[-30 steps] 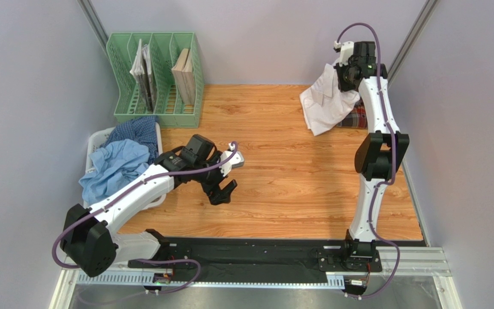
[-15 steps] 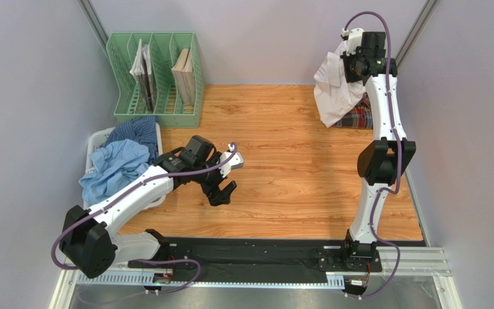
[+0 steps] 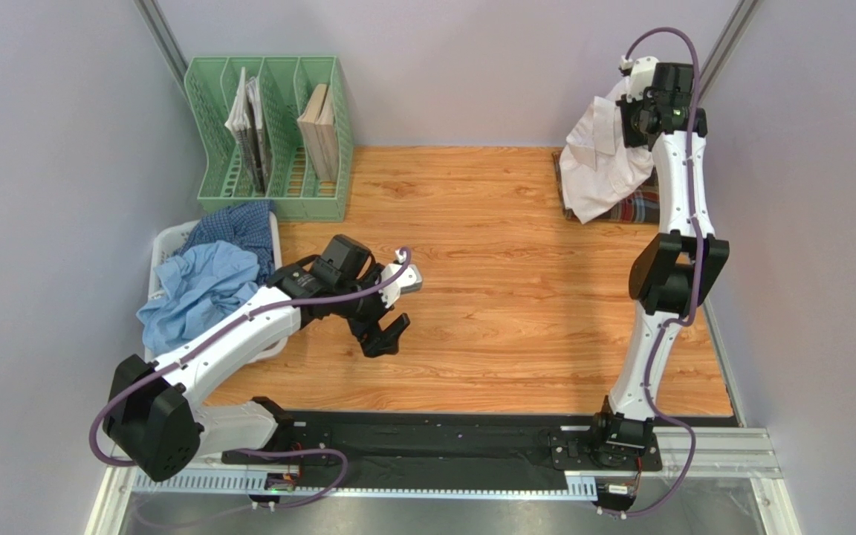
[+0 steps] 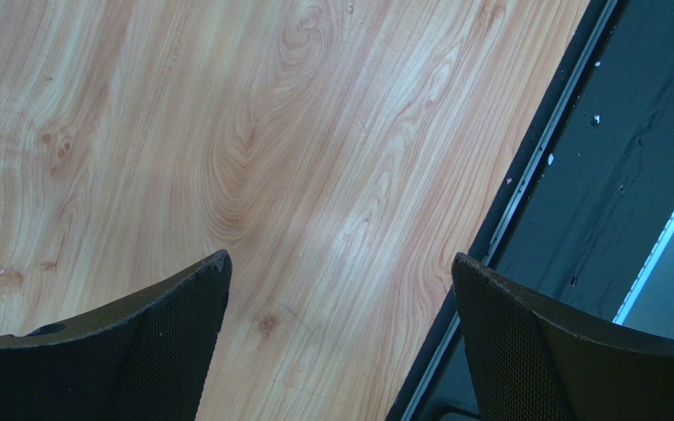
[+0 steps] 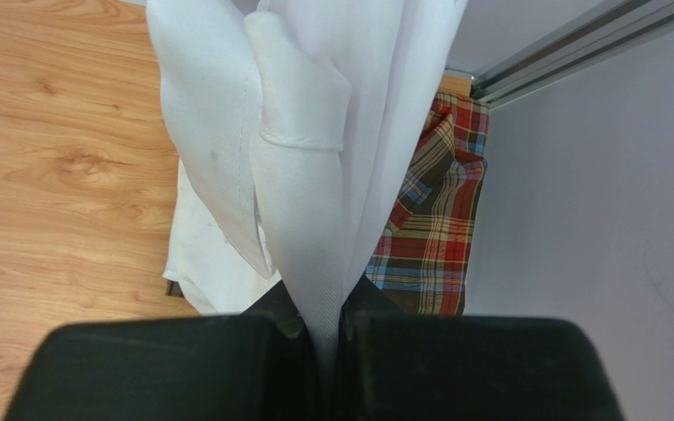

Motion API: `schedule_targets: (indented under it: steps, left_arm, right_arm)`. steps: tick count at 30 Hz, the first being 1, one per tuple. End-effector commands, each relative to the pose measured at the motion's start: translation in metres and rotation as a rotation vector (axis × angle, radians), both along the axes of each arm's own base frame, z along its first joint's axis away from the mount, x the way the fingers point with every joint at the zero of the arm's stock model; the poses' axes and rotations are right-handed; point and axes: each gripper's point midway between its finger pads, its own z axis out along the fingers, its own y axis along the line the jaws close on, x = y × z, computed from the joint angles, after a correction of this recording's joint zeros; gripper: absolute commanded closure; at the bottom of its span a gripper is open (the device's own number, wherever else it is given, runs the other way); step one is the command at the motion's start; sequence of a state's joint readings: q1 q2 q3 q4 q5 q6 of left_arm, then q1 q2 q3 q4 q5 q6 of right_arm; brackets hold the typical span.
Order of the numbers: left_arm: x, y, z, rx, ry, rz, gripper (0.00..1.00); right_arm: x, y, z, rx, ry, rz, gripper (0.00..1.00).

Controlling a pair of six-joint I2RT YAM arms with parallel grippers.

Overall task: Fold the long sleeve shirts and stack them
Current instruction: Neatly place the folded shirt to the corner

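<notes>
Little looks finished on the desk (image 3: 488, 290): the basket (image 3: 171, 239) at its left edge holds the light blue shirt (image 3: 193, 292) and dark blue checked shirt (image 3: 241, 221), both crumpled. At the far right corner the white shirt (image 3: 603, 162) hangs bunched above the seemingly folded plaid shirt (image 5: 437, 228), pinched in the closed right gripper (image 5: 330, 324). The left gripper (image 3: 388, 334) hovers wide open and empty.

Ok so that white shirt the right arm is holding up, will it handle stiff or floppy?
Probably very floppy: the white shirt hangs in loose folds from the right end effector, which is shut on a thin pinch of cloth. Likely light, since that small pinch carries most of it. Its hanging tail could drag on the plaid shirt below.
</notes>
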State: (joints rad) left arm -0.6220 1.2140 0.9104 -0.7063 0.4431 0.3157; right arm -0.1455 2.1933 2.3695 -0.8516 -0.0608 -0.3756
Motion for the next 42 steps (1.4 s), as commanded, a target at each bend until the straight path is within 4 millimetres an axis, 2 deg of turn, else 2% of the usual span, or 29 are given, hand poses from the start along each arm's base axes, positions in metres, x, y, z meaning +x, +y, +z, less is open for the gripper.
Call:
schedule_targets:
  steps: [1, 2, 9, 13, 15, 18, 19, 21, 22, 23, 25, 26, 28, 29, 31, 32, 34, 35, 36, 38, 39, 40, 41, 42]
  left_arm:
    - [-0.002, -0.003, 0.001, -0.005, 0.022, -0.008, 0.01]
    - [-0.002, -0.002, 0.001, -0.001, 0.025, -0.004, 0.01]
    - [-0.003, -0.002, -0.003, 0.018, 0.055, -0.007, 0.01]
    - [-0.002, -0.001, -0.006, 0.033, 0.067, 0.003, 0.01]
    - [0.000, 0.000, -0.005, 0.041, 0.062, 0.012, 0.01]
    - [0.004, 0.004, -0.001, 0.042, 0.059, 0.037, 0.01]
    - [0.006, 0.006, 0.002, 0.030, 0.071, 0.052, 0.01]
    - [0.011, 0.008, 0.015, -0.005, 0.068, 0.081, 0.01]
    - [0.011, 0.008, 0.021, -0.030, 0.085, 0.086, 0.01]
    - [0.020, 0.010, 0.034, -0.057, 0.067, 0.110, 0.01]
    - [0.028, 0.014, 0.046, -0.082, 0.068, 0.136, 0.01]
    - [0.036, 0.013, 0.058, -0.104, 0.052, 0.146, 0.01]
    - [0.047, 0.018, 0.072, -0.145, 0.067, 0.192, 0.01]
    - [0.057, 0.017, 0.084, -0.169, 0.058, 0.211, 0.01]
    - [0.072, 0.025, 0.099, -0.206, 0.074, 0.281, 0.01]
    - [0.084, 0.026, 0.114, -0.225, 0.053, 0.298, 0.01]
    - [0.099, 0.036, 0.126, -0.222, 0.043, 0.373, 0.01]
    - [0.110, 0.037, 0.139, -0.227, 0.013, 0.398, 0.01]
    - [0.117, 0.041, 0.142, -0.217, 0.006, 0.426, 0.01]
    - [0.134, 0.049, 0.151, -0.182, -0.038, 0.487, 0.01]
    - [0.137, 0.051, 0.153, -0.169, -0.046, 0.502, 0.01]
    - [0.143, 0.056, 0.154, -0.150, -0.069, 0.525, 0.01]
    - [0.145, 0.057, 0.155, -0.144, -0.075, 0.534, 0.01]
    - [0.146, 0.058, 0.155, -0.140, -0.080, 0.537, 0.01]
  right_arm:
    - [0.023, -0.010, 0.005, -0.007, -0.092, 0.024, 1.00]
    - [0.025, -0.015, -0.005, -0.005, -0.078, 0.018, 1.00]
    - [0.036, -0.047, -0.029, 0.051, -0.091, -0.025, 1.00]
    - [0.033, -0.068, -0.048, 0.083, -0.068, -0.055, 0.99]
    - [0.033, -0.078, -0.061, 0.081, -0.049, -0.075, 0.87]
    - [0.029, -0.101, -0.063, 0.063, -0.053, -0.134, 0.31]
    - [0.027, -0.113, -0.057, 0.052, -0.067, -0.154, 0.24]
    - [0.024, -0.124, -0.041, 0.031, -0.094, -0.157, 0.13]
    - [0.021, -0.132, -0.020, 0.014, -0.132, -0.162, 0.11]
    - [0.018, -0.133, -0.010, 0.005, -0.145, -0.155, 0.10]
    - [0.011, -0.135, 0.012, -0.017, -0.168, -0.135, 0.07]
    - [0.004, -0.131, 0.035, -0.032, -0.199, -0.123, 0.06]
    - [-0.007, -0.122, 0.055, -0.041, -0.214, -0.090, 0.04]
    - [-0.017, -0.117, 0.073, -0.044, -0.237, -0.081, 0.04]
    - [-0.030, -0.103, 0.091, -0.014, -0.252, -0.051, 0.01]
    - [-0.043, -0.093, 0.107, 0.000, -0.258, -0.036, 0.00]
    - [-0.055, -0.071, 0.116, 0.041, -0.247, 0.005, 0.00]
    - [-0.067, -0.059, 0.113, 0.066, -0.207, 0.021, 0.00]
    - [-0.080, -0.045, 0.126, 0.082, -0.215, 0.047, 0.00]
    - [-0.096, -0.015, 0.122, 0.135, -0.166, 0.078, 0.00]
    - [-0.111, 0.001, 0.121, 0.161, -0.147, 0.104, 0.00]
    - [-0.117, 0.023, 0.114, 0.181, -0.117, 0.137, 0.00]
    - [-0.125, 0.035, 0.107, 0.221, -0.093, 0.133, 0.00]
    - [-0.135, 0.049, 0.081, 0.270, -0.020, 0.143, 0.00]
